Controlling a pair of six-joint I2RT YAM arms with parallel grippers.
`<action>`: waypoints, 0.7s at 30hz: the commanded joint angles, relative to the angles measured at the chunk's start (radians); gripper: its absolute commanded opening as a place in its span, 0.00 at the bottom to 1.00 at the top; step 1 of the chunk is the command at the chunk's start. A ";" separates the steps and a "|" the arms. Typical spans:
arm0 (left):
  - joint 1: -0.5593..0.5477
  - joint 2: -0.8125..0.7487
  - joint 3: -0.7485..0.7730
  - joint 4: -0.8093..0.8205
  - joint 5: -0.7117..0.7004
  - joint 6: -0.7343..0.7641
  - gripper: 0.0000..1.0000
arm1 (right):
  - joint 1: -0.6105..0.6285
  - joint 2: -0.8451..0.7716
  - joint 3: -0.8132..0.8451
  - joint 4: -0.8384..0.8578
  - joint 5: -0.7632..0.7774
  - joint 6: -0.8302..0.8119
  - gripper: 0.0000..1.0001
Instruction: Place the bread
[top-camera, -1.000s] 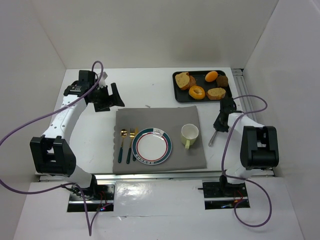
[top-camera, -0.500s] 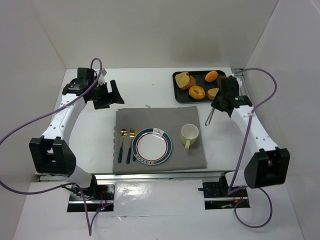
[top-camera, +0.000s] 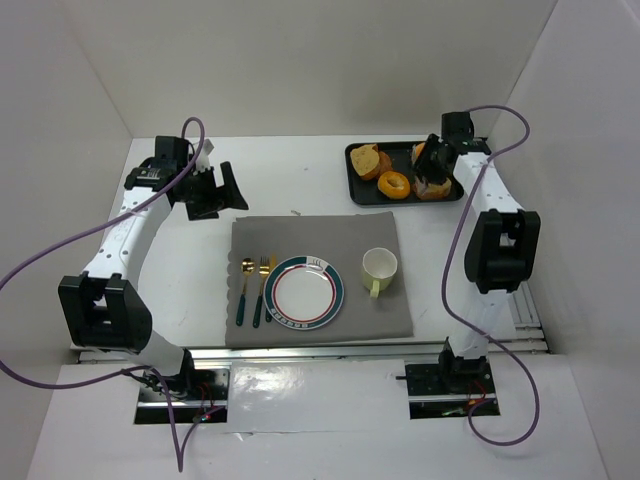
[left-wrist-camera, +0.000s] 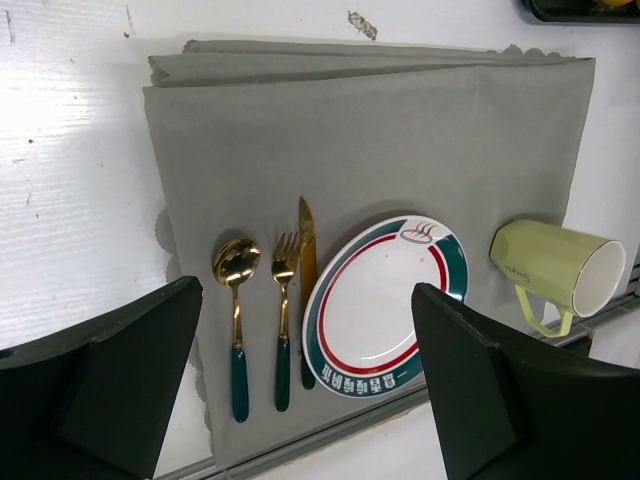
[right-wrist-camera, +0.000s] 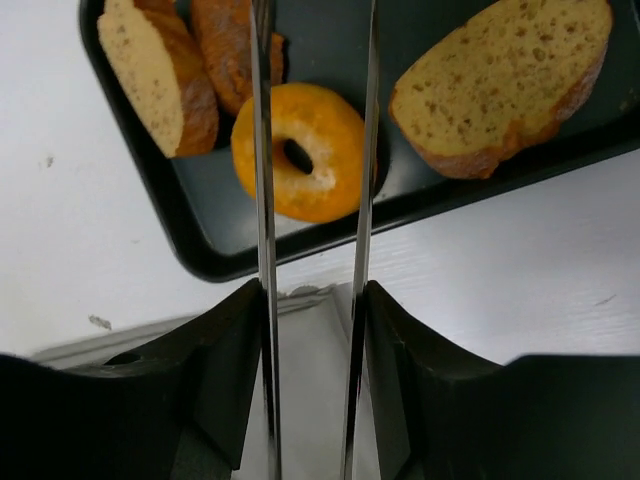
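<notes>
- Over at the far right corner of the white table (top-camera: 290, 170), the right pincer (right-wrist-camera: 312, 305) holds a pair of thin metal tongs (right-wrist-camera: 263, 150).
- The tong arms are to the right of the orange ring-shaped bread (right-wrist-camera: 300, 150) in the black rectangular tray (top-camera: 400, 153); whether they touch it is hard to tell from here.
- A brown bread slice (right-wrist-camera: 505, 85) lies just beside the ring, in the same tray.
- The left pincer (top-camera: 222, 195) hangs released near the far left corner, fingers spread wide.
- The round white plate with green-and-red rim (top-camera: 303, 291) sits on the grey cloth mat (top-camera: 320, 235) toward the near edge, with the pale green mug (top-camera: 379, 268) beside it.
</notes>
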 joint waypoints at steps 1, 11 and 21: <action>-0.005 -0.014 0.030 -0.007 -0.013 0.031 1.00 | -0.011 0.027 0.093 0.013 -0.023 0.024 0.50; -0.005 -0.014 0.010 -0.007 -0.022 0.031 1.00 | -0.021 0.067 0.120 0.025 0.025 0.072 0.56; -0.005 0.017 0.010 -0.007 -0.032 0.031 1.00 | -0.021 0.172 0.211 0.011 0.049 0.081 0.60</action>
